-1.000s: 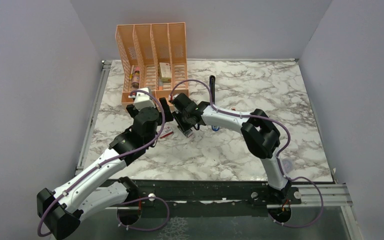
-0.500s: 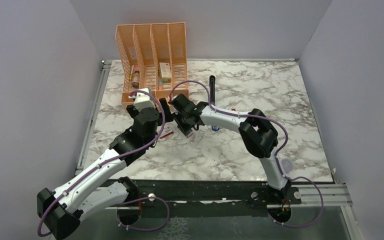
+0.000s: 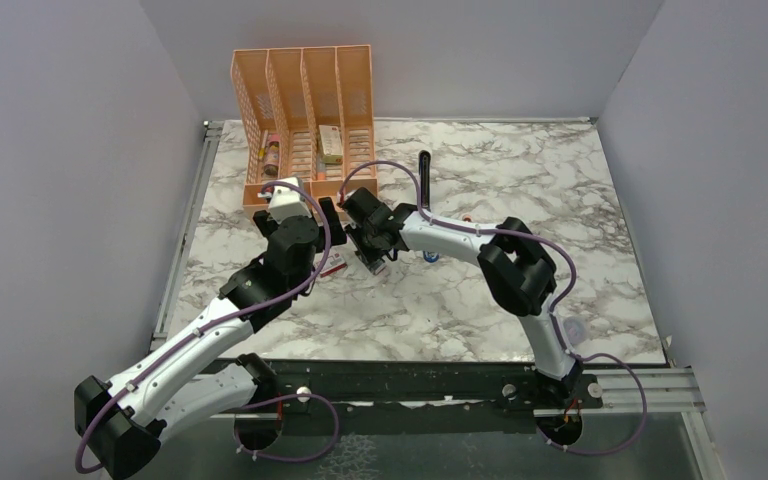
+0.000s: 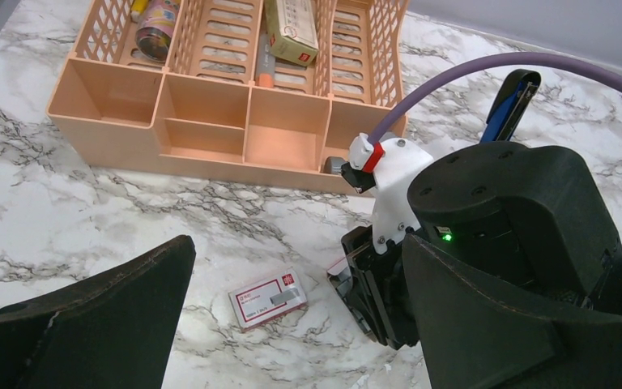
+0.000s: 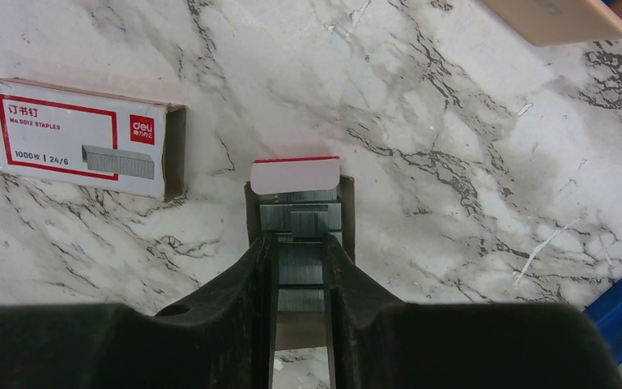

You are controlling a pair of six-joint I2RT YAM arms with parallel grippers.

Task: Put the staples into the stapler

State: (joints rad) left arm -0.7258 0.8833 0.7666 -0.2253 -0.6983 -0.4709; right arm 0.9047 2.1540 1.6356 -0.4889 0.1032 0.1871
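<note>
Right gripper (image 5: 298, 241) narrows since earlier, pinching the staples (image 5: 300, 215) in their tray (image 5: 346, 219), near end hidden; left gripper (image 4: 296, 259) wide, empty.

- Organizer (image 3: 305, 110) walls off the far left of the marble (image 3: 580, 200). Both grippers stand just in front of it.
- Left gripper (image 4: 296, 243) is spread wide. The box (image 4: 268, 297) lies flat on bare marble between its fingers, reachable from above.
- Right gripper (image 5: 300, 239) and its wrist crowd the left gripper's right side.
- Right fingers sit inside the tray (image 5: 346, 207), tight against the staples (image 5: 300, 217), with no visible gap.
- Stapler (image 3: 424, 168) rises just right of the organizer, beyond the right arm.
- Marble to the right of that arm is free for passage.
</note>
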